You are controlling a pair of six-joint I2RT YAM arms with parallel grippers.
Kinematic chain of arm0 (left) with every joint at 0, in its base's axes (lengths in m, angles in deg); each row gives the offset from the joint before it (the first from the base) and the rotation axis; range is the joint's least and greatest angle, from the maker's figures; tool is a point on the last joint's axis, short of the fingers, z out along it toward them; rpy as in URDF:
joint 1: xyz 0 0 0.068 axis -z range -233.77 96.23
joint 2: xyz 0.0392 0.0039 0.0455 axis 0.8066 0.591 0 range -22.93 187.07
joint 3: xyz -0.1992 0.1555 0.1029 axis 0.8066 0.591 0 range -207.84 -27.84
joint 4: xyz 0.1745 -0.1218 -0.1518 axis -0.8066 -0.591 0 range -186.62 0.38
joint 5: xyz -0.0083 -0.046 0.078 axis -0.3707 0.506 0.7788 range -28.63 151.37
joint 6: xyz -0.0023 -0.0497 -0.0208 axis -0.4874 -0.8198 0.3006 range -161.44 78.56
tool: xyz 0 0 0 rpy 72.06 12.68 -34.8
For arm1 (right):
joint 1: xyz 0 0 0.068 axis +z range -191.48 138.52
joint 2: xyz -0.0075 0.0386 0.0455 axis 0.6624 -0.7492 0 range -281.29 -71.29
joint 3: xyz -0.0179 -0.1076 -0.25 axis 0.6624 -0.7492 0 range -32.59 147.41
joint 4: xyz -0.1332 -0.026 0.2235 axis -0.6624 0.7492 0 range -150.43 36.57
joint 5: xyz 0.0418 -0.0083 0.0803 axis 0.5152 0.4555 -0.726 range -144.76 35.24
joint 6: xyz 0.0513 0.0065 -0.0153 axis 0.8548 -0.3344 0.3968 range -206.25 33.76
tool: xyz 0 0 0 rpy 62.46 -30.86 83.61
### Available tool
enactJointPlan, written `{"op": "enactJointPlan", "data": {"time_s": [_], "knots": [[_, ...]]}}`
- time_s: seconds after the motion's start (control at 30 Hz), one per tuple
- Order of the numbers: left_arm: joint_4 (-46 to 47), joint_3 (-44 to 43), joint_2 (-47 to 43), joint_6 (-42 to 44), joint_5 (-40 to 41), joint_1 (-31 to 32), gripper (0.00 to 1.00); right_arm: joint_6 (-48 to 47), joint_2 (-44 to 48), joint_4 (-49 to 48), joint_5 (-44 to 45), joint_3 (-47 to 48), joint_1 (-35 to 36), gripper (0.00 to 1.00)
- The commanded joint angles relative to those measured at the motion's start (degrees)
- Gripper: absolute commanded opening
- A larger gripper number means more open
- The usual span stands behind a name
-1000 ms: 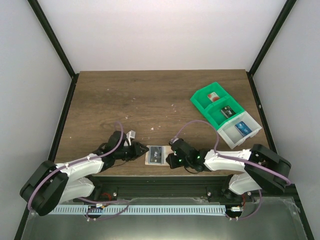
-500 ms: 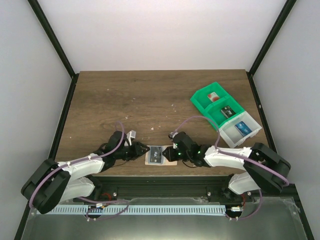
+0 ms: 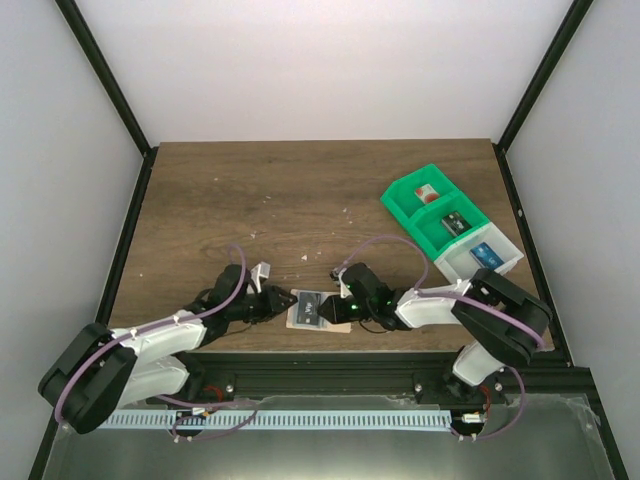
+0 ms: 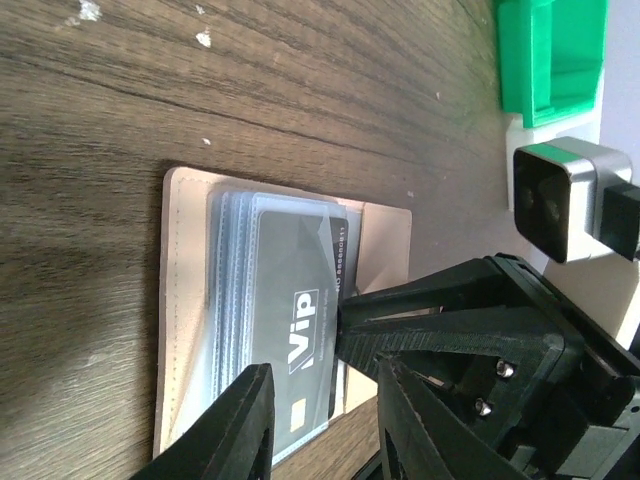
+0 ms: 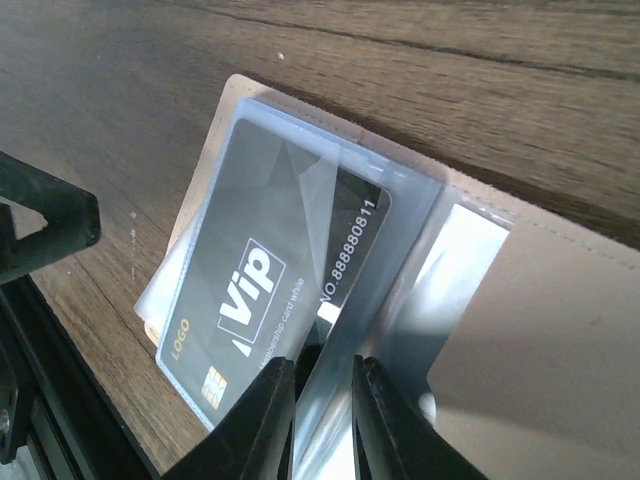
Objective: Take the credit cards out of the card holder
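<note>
While open at 6 o'clock on brown wooden table (image 3: 300, 190), flat tan rectangular card holder (image 4: 183, 300) pockets dark plastic VIP credit card (image 4: 290, 300)

Left gripper (image 4: 322, 385), at its 9 o'clock, fingers apart; right gripper (image 5: 322, 372), at 3 o'clock, straddles the holder's clear pocket leaf

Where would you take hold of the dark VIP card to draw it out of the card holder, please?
By its numbered long edge, I'd say, coming in low from the right arm's side. The VIP card lies flat inside a clear pocket of the open card holder, so only a thin edge is offered, and the right gripper straddles that one.
</note>
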Motion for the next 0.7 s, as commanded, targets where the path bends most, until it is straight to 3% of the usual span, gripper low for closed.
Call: {"op": "enactJointPlan", "data": {"time_s": [0.0, 0.3, 0.67], "knots": [[0.46, 1.29, -0.8, 0.67, 0.68, 0.39, 0.3, -0.62, -2.42, -3.47, -2.94, 0.45, -0.11, 0.19], [0.65, 0.59, 2.19, 3.19, 1.52, 0.4, 0.25, -3.31, -4.98, -5.35, -4.79, 0.51, 0.13, 0.18], [4.77, 2.69, 8.2, 3.24, -1.02, 0.32, 0.25, -3.47, -2.02, -4.51, -2.91, -0.78, 0.13, 0.18]]}}
